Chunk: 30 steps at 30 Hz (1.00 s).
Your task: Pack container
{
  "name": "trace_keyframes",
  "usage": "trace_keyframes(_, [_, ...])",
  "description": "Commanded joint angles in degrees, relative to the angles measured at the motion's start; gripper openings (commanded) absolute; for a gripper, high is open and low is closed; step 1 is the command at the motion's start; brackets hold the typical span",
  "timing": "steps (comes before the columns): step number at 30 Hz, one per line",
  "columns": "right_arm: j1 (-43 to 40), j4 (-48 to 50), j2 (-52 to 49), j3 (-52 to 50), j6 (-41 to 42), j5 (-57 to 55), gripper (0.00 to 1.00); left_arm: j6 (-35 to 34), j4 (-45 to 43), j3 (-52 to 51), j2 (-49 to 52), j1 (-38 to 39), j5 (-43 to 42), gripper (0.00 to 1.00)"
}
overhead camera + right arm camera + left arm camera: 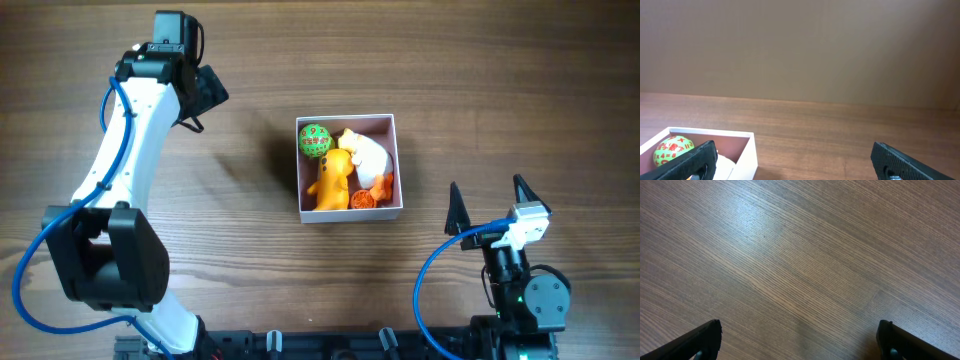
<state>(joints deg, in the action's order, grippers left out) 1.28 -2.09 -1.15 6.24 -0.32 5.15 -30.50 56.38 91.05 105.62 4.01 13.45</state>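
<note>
The right gripper (485, 190) stood by the near right corner of the desk (250, 260), its fingers spread wide apart. Beyond it, at the middle of the desk, the container (347, 119) sat upright. It held a yellow toy (332, 180), an orange piece (365, 197), a white toy (366, 155) and a green ball (315, 141). The left gripper (799, 327) hung toward the far left edge over bare wood, fingers spread, well apart from the container.
</note>
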Motion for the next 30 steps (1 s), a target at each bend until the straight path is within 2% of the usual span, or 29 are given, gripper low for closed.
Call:
trace_keyframes(1, [-0.24, 1.62, 0.94, -2.73, 1.44, 0.28, 1.0, 0.09, 0.0, 0.37, -1.49, -0.28, -0.11, 1.0])
trace_keyframes(6, [-0.22, 2.4, 0.94, -5.14, 5.01, 0.28, 1.0, 0.09, 0.0, 0.37, -1.49, -0.28, -0.11, 1.0])
trace_keyframes(30, [-0.17, 2.51, 0.96, -5.95, 4.37, 0.28, 1.0, 0.09, 0.0, 0.37, -1.49, -0.28, -0.11, 1.0])
